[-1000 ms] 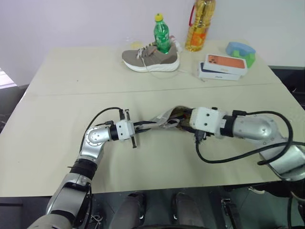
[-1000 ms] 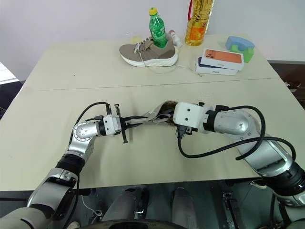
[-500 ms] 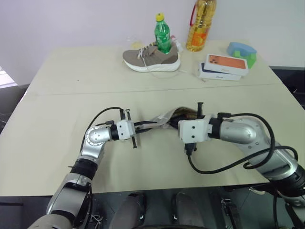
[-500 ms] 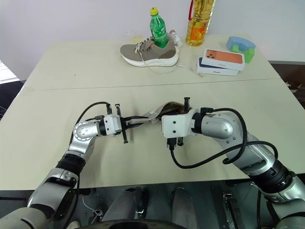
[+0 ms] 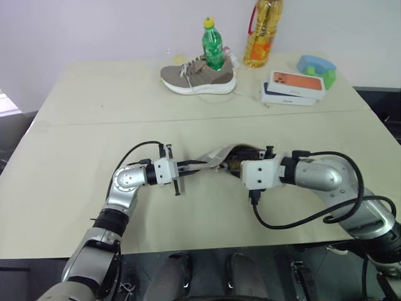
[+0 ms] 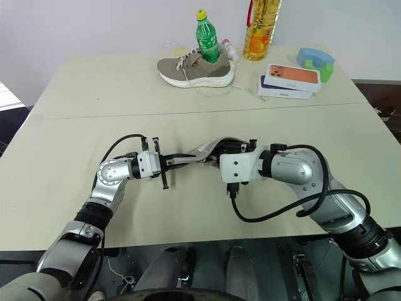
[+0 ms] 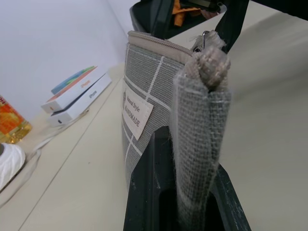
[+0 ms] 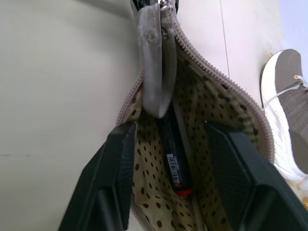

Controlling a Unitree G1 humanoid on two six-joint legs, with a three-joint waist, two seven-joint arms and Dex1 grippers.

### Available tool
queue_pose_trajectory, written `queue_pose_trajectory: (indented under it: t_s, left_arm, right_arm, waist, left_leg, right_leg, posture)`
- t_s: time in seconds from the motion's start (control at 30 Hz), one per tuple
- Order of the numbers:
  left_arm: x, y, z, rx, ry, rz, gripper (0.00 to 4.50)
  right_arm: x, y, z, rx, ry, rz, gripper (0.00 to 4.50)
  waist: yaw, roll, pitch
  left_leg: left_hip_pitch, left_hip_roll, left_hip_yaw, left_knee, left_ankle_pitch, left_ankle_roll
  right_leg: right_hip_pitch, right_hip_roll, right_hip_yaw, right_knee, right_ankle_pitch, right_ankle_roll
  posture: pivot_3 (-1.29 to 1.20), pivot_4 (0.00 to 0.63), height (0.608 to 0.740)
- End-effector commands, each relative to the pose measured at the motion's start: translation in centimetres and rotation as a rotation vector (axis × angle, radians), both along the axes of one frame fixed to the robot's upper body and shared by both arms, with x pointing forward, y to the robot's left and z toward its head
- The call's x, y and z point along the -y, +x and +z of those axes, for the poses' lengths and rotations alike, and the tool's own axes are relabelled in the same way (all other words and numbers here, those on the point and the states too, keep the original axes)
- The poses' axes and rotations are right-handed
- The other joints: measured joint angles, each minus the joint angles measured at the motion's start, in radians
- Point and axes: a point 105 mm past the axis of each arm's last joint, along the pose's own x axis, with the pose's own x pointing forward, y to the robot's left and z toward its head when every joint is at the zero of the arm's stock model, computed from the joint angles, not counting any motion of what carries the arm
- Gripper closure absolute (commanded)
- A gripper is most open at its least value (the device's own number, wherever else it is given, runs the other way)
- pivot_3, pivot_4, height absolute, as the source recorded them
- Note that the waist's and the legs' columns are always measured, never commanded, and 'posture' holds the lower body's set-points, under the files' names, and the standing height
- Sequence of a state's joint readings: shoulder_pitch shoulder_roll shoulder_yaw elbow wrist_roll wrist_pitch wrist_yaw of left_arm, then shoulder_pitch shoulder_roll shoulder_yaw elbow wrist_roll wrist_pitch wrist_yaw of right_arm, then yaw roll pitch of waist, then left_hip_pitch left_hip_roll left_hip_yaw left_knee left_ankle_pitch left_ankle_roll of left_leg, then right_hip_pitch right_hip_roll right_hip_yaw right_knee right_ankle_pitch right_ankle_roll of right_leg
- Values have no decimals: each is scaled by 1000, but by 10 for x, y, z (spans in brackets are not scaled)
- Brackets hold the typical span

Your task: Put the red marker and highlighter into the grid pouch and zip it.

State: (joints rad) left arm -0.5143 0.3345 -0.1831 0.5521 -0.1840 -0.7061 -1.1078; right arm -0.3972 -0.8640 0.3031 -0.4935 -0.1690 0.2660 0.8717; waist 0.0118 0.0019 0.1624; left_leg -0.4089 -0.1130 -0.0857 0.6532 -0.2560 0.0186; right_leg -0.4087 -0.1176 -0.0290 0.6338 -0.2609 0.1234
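Nearest the robot, the left gripper (image 5: 188, 167) points level toward the right, its fingers clamped tight on a folded end of the grid pouch (image 5: 216, 158), holding that end lifted off the beige table (image 5: 75, 163). In the left wrist view the grey checked fabric with its white label (image 7: 136, 109) stands on edge between the black fingers (image 7: 154, 192). Just right of it, the right gripper (image 8: 166, 130) sits at the pouch's open mouth, fingers (image 8: 108, 173) spread apart on either side of the opening and gripping nothing visible; the cord loop pull (image 8: 156, 62) hangs between them. Inside, on the dotted lining, lies the red marker (image 8: 175, 159), black body with a red end showing. The highlighter cannot be made out. The zipper is unzipped. Farther back on the table stand a grey sneaker (image 5: 197, 76), a green bottle (image 5: 213, 45), a bottle of cooking oil (image 5: 262, 32), stacked phone boxes (image 5: 293, 88) and a blue-green object (image 5: 317, 68).
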Motion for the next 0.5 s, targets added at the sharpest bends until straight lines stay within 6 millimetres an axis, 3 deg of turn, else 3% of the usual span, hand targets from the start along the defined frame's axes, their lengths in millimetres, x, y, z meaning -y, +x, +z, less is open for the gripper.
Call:
queue_pose_trajectory:
  t_s: [0.03,0.17,0.27,0.37,0.5]
  left_arm:
    - [1,1,10,32,-29,2,4500]
    - [1,1,10,32,-30,2,4500]
    - [1,1,11,33,-31,2,4500]
    - [1,1,11,34,-31,2,4500]
    - [1,2,10,34,-28,3,4500]
  right_arm:
    - [-13,-4,4,31,30,48,2083]
    - [-23,-5,4,47,66,71,2083]
    - [-27,-3,6,56,87,74,2856]
    - [-27,-3,8,61,97,69,4326]
    - [-21,-2,14,76,112,55,4432]
  waist:
    - [0,0,0]
    - [1,0,0]
    - [1,0,0]
    - [1,0,0]
    - [1,0,0]
  left_leg:
    - [0,0,0,0,0,0]
    - [0,0,0,0,0,0]
    - [0,0,0,0,0,0]
    - [0,0,0,0,0,0]
    - [0,0,0,0,0,0]
  right_leg:
    - [0,0,0,0,0,0]
    - [0,0,0,0,0,0]
    - [0,0,0,0,0,0]
    - [0,0,0,0,0,0]
    - [0,0,0,0,0,0]
  posture:
    - [0,150,740]
    - [0,150,740]
    - [0,150,740]
    - [0,150,740]
    - [0,150,740]
